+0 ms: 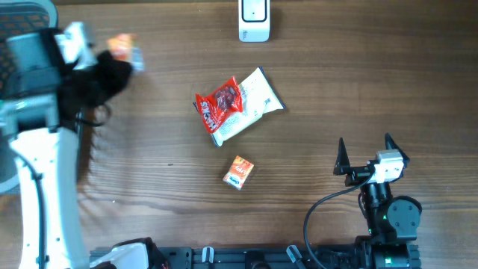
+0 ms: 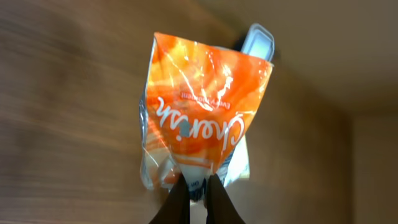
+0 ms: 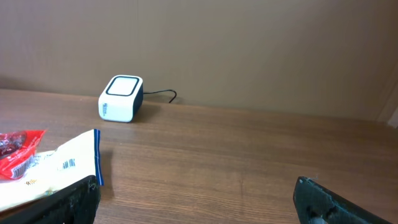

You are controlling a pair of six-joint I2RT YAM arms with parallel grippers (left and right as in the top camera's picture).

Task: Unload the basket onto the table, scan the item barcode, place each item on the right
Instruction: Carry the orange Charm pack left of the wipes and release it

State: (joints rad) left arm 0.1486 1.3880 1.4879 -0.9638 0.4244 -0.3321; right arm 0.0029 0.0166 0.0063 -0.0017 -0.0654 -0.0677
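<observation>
left gripper: clamped on orange packet, raised at 10 o'clock of worktop | right gripper: fingers wide apart, holding nothing, 4 o'clock | scanner: 12 o'clock edge

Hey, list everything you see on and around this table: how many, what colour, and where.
barcode scanner: one, white, far edge of the table, centre
snack bags: two, a red one on top of a white one, lying mid-table
small packet: one, orange, nearer than the snack bags, apart from them
orange pouch: one, orange and white, far left, pinched by the left gripper
table: one, brown wood
left gripper: one, black, shut on the orange pouch
right gripper: one, black, open and empty, near right
</observation>
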